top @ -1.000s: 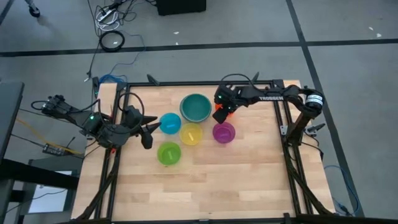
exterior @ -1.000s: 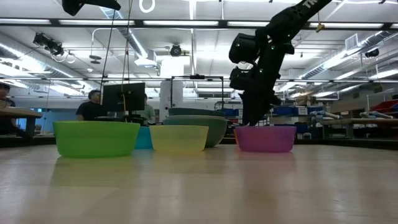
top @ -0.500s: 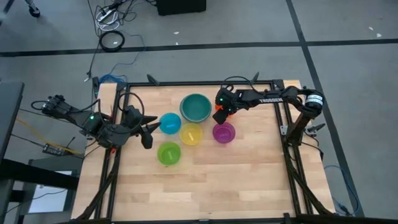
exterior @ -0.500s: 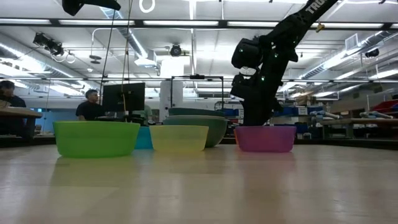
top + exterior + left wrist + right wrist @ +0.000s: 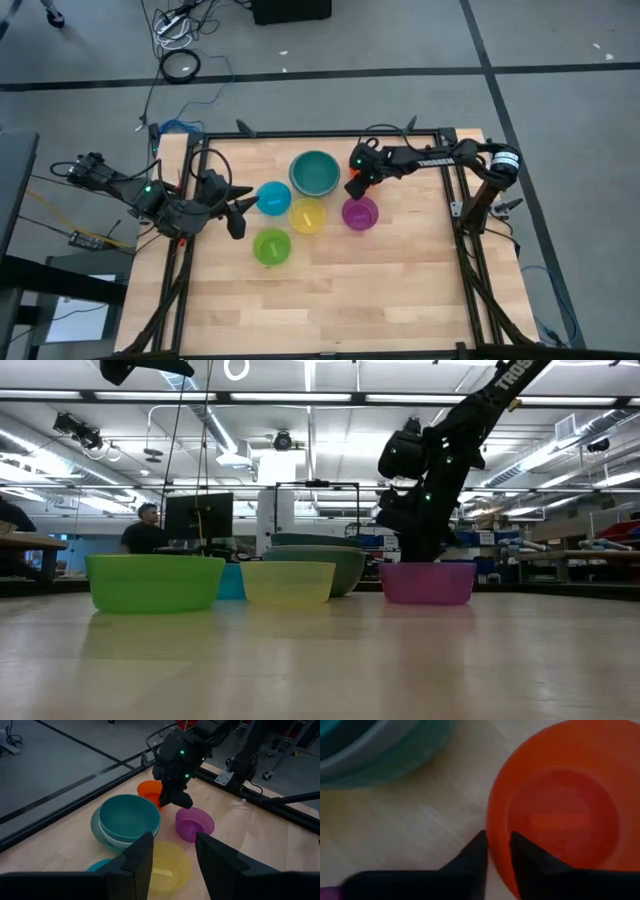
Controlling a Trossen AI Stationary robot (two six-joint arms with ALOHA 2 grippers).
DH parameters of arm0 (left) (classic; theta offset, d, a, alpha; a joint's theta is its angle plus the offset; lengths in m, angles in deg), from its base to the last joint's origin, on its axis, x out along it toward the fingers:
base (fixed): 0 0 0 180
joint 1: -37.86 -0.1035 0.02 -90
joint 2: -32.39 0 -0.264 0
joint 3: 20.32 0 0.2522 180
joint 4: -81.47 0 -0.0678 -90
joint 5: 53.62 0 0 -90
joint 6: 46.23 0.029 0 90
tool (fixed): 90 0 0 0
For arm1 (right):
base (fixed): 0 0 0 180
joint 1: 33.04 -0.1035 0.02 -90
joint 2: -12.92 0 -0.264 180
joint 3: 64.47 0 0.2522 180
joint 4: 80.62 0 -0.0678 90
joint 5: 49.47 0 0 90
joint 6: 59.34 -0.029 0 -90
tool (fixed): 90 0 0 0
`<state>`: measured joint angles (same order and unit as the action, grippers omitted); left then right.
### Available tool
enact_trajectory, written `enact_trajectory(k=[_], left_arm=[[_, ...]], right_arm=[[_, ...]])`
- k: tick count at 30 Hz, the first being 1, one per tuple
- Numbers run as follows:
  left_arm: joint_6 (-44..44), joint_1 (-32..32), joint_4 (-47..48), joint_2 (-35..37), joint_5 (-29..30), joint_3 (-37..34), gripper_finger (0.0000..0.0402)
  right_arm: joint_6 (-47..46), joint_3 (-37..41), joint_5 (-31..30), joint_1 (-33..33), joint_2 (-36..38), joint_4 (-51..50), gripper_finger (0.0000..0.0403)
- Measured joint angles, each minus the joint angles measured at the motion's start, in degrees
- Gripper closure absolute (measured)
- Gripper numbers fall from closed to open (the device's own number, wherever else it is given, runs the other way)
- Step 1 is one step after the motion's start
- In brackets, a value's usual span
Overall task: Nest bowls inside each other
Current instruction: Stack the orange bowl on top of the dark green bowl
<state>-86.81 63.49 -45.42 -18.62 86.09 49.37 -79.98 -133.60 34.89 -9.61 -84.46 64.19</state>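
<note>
The orange bowl stands on the wood table, right of a stack with the teal bowl on top, nested in a white and a sage-green one. My right gripper is down at the orange bowl's rim, closing on it. In a loose group nearer the front stand the blue, yellow, purple and lime-green bowls, each on its base. My left gripper waits open above the table's left side, holding nothing. My right gripper straddles the orange bowl's rim on the side toward the teal stack, one finger inside the bowl and one outside. The fingers slant steeply down from above. The bowl stands upright with its base on the table.
The purple bowl stands close in front of the orange one, the teal stack close on its left. The table's black frame rail runs behind the right arm. Bare wood fills the near half of the table.
My right gripper has sunk toward the orange bowl and tipped a little steeper. The bowls have kept their places.
</note>
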Motion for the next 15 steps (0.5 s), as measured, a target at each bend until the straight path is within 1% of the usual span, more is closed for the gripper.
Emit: enact_trajectory(k=[2,3,8,11,15], left_arm=[[0.0,0.0,0.0,0.0,0.0,0.0,0.0245],[0.0,0.0,0.0,0.0,0.1,0.0,0.0245],[0.0,0.0,0.0,0.0,0.1,0.0,0.0245],[0.0,0.0,0.0,0.0,0.1,0.0,0.0245],[0.0,0.0,0.0,0.0,0.3,0.0,0.0245]], right_arm=[[0.8,0.0,0.7,0.6,0.0,0.0,0.0382],[0.8,0.0,0.7,0.7,0.0,0.0,0.0391],[0.9,0.0,0.4,1.9,0.6,0.4,0.0399],[0.8,0.0,0.3,1.8,2.6,2.6,0.0401],[1.0,-2.4,-2.5,-0.2,5.1,3.6,0.0402]])
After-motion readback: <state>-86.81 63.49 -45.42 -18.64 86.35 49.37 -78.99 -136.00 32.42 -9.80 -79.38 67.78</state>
